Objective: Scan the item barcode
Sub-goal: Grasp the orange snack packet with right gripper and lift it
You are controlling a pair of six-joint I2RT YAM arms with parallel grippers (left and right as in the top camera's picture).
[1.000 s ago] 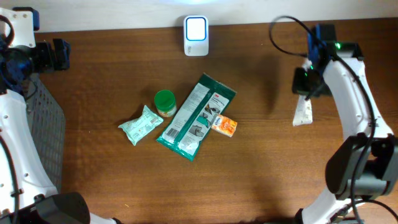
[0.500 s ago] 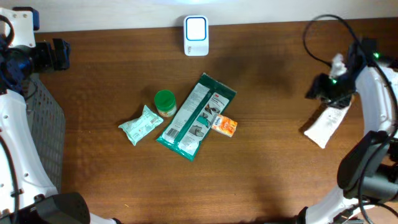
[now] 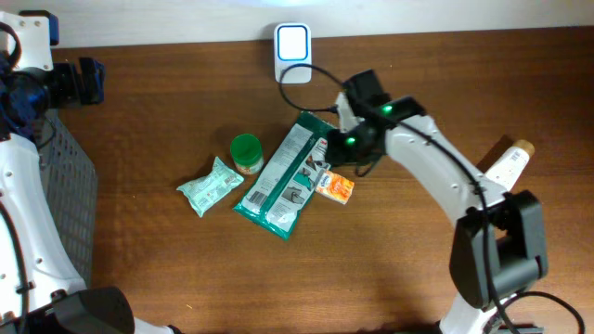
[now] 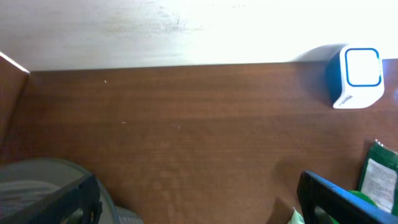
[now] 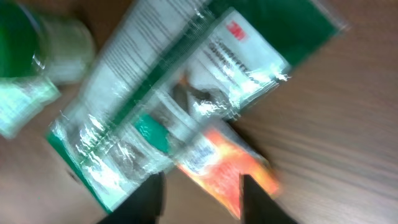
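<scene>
1. Swung in from the 3 o'clock edge of the table, the right arm (image 3: 436,172) now reaches over the pile at the centre; a second ago it hung by that edge with a white bottle in its claw.
2. That white bottle (image 3: 509,165) now lies alone at 3 o'clock, let go and well apart from everything else.
3. The right gripper (image 5: 202,186) has its fingers parted and clasps nothing. Its wrist view is smeared by motion, with the orange sachet (image 5: 231,167) showing between them and the green packet (image 5: 186,93) beyond.
4. From overhead, the sachet touches the packet at its 4 o'clock side. The green-lidded jar (image 3: 246,151) at the packet's 9 o'clock and the pale pouch (image 3: 212,186) at 8 o'clock have not shifted.
5. The scanner (image 3: 291,42) stands at 12 o'clock with the right arm's cable looping over its lower end.
6. The left gripper (image 4: 196,186) is released wide and empty, parked at 10 o'clock.
7. Judging by this, one item is finished and the next pick is starting, likely the sachet or the packet. The sachet is flat and pressed against the packet, so the claw could nudge both.
</scene>
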